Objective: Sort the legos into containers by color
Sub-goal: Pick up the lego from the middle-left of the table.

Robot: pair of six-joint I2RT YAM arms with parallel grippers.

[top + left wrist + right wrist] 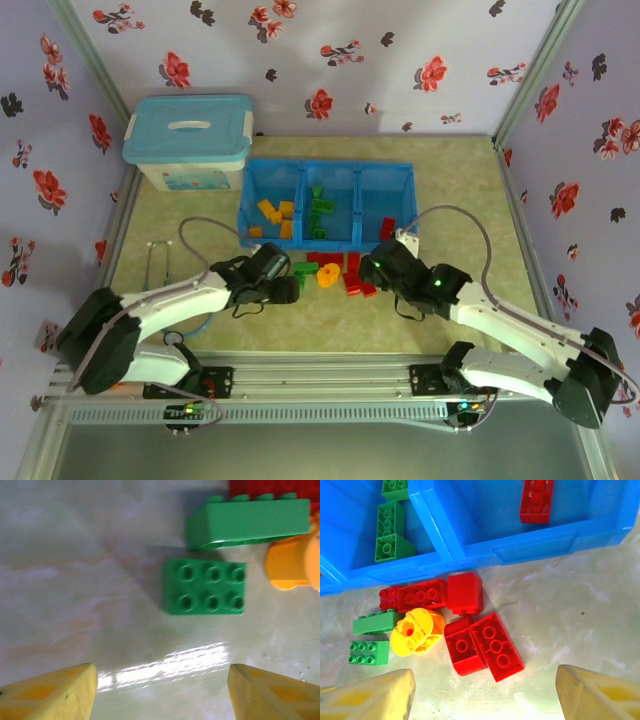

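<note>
On the desk (450, 190), at 6 o'clock of the tray (325, 163), loose legos (335, 273) lie in a cluster. The left hand (161, 675) stands wide and empty, a green brick (204, 586) at its 12 o'clock. The right hand (485, 675) stands wide and empty too, red bricks (497, 647) at its 12 o'clock. Yellow, green and red legos lie in separate tray compartments

Top external: high behind, facing down over whole table (470, 190). Left wrist: very close, straight down on green legos (204, 586). Right wrist: close, downward, toward blue tray (530, 550). Shared: loose legos (335, 272) before tray.
</note>
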